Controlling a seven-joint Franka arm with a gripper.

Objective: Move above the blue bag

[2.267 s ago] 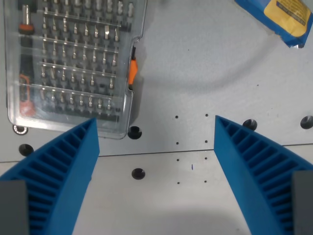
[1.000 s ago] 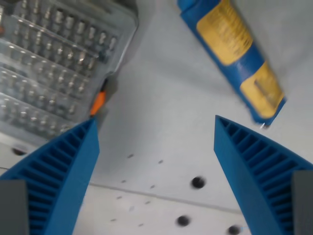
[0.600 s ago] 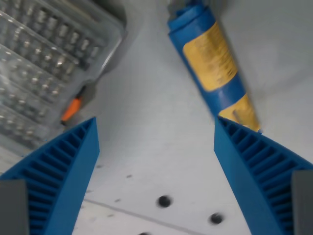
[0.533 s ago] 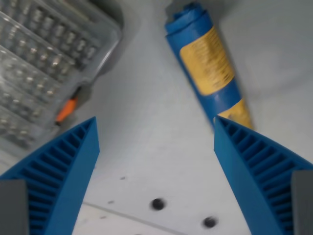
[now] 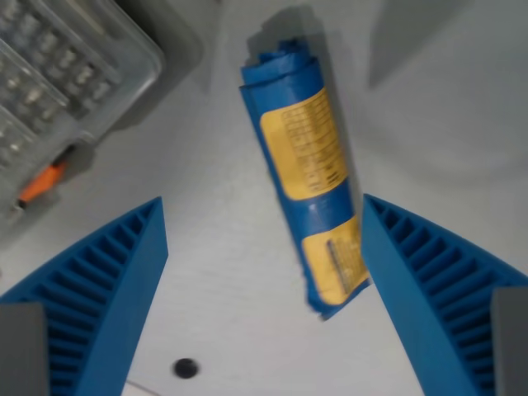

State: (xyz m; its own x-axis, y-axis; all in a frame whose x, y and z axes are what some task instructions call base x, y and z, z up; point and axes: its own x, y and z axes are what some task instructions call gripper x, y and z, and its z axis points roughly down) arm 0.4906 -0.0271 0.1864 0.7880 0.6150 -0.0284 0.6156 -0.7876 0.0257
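- Blue bag [image 5: 309, 194] is lying rolled on the table [image 5: 231, 247], between the spread fingers, nearer the wrist view's right one.
- Claw [image 5: 264, 239] is hanging open and empty, lining up overhead.

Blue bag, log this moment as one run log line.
stage: over target | blue bag: lying on table, between claw fingers, nearer wrist view's right | claw: open, empty | bit case: upper left

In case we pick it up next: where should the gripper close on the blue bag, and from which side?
Grip the blue bag across its narrow middle, from straight above. It lies flat as a long roll, so I'd center the open gripper and close across the short width.
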